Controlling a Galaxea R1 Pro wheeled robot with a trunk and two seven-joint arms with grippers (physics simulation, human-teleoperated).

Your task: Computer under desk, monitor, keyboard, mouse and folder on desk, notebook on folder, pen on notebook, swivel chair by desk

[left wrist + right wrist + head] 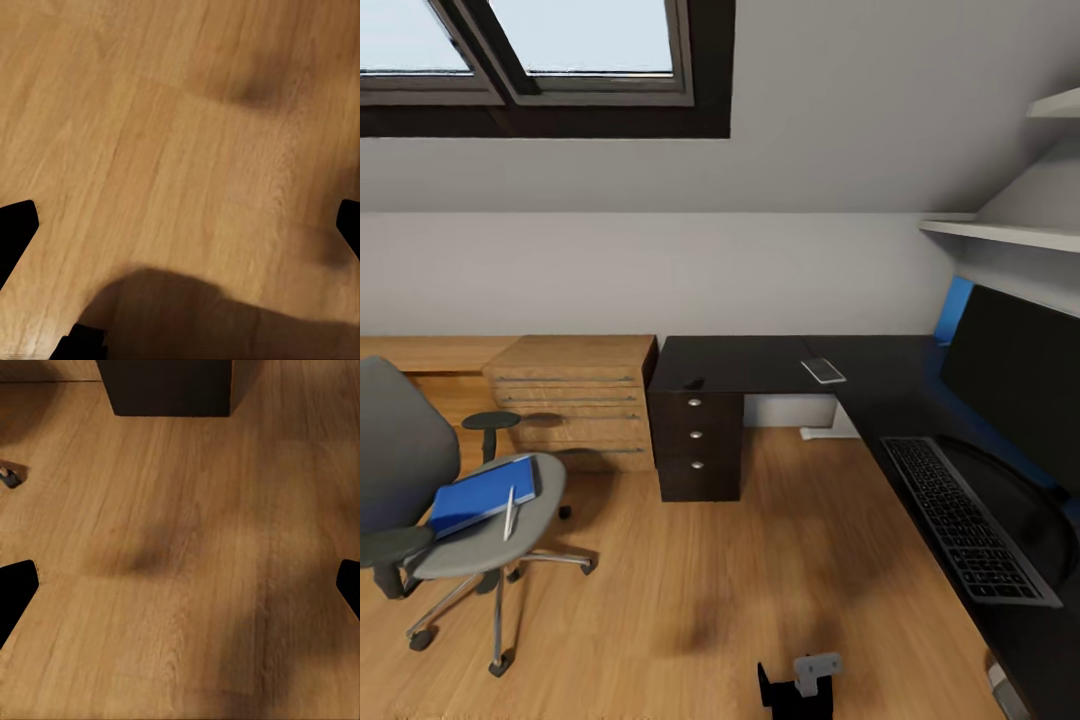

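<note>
— Two things are lying on the swivel chair (430,500) at the head view's left: the bright blue folder (482,494) on the grey seat and the slim pen (510,514) resting partly on it, at the folder's near edge. Whether a notebook is there, nobody can tell.

— And the desk (760,362)?

— It is running as a black L from the drawer unit (698,445) with round silver knobs along the right side. The wide monitor (1015,385) is standing on it, with the keyboard (965,520) lying just in front of the screen. A small flat light object (823,371) is sitting near the desk's corner — too small to name.

— What are the grippers doing?

— The left gripper (180,225) is showing black fingertips (15,229) at both edges of its wrist view, spread wide, with nothing between them but the plank floor (172,150). The right gripper (180,585) is doing likewise: spread wide, holding nothing, above the floor near the drawer unit's foot.

— Anything else?

— A light wooden dresser (575,400) is standing beside the drawer unit, under the skylight (550,50).
</note>
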